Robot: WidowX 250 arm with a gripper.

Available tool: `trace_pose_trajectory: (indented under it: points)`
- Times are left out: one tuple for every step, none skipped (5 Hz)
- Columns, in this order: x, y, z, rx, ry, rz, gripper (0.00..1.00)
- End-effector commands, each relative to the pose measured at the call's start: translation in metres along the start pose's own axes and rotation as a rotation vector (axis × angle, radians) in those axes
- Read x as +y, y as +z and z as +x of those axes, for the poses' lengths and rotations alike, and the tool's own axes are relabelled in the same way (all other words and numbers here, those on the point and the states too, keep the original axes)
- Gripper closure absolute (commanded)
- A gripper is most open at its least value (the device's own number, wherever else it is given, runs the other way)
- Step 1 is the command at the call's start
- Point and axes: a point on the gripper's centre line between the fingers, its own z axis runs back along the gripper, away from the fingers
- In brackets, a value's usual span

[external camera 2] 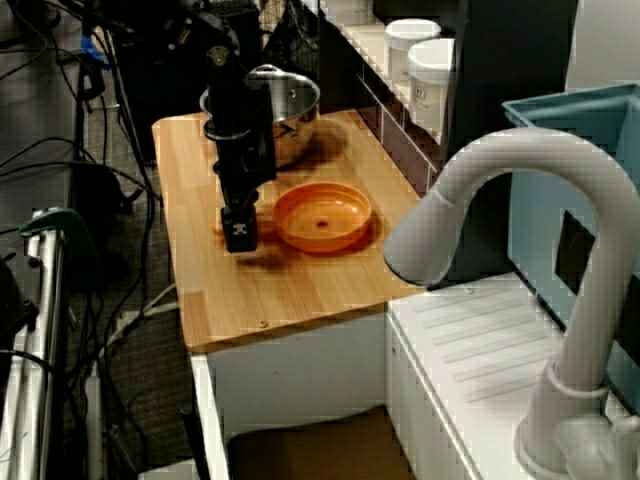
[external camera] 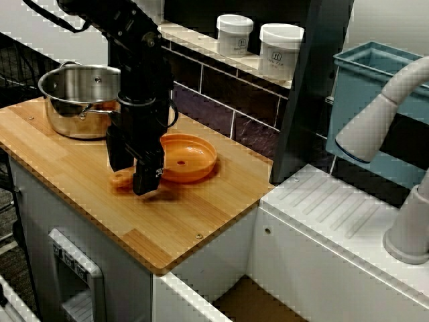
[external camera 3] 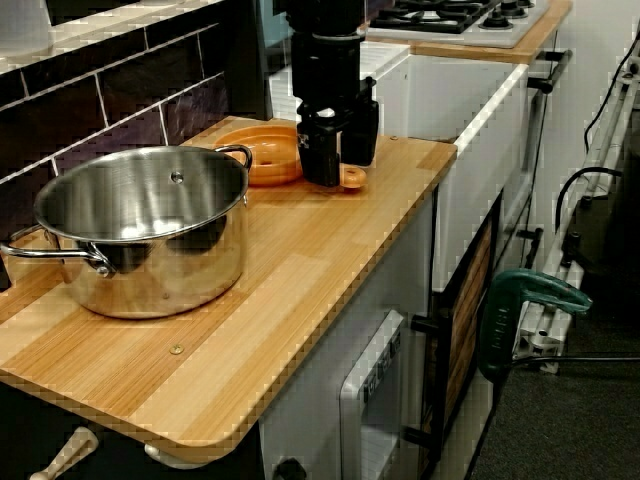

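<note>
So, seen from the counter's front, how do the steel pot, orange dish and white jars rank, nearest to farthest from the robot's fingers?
1. orange dish, just beside them.
2. steel pot, behind on the counter's left.
3. white jars, up on the tiled ledge.

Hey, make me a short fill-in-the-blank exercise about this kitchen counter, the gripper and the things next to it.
1. The gripper is low over the orange dish's handle on the ______ counter.
2. The shallow dish right beside the gripper is ______ in colour.
3. The steel pot has no lid on and has ______ side handles.

Missing words: wooden; orange; two.
</note>
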Motion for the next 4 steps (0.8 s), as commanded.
trace_pose_trajectory:
  points:
    - [-0.0014,0.0079,0.0068,-0.037,-0.014,-0.001,0.45]
    - [-0.0006,0.0085,0.006,-0.037,-0.014,-0.005,1.0]
    - [0.0002,0.0113,0.0056,-0.046,-0.015,-0.005,1.0]
    - [0.0015,0.0153,0.0055,-0.05,-0.015,-0.01,1.0]
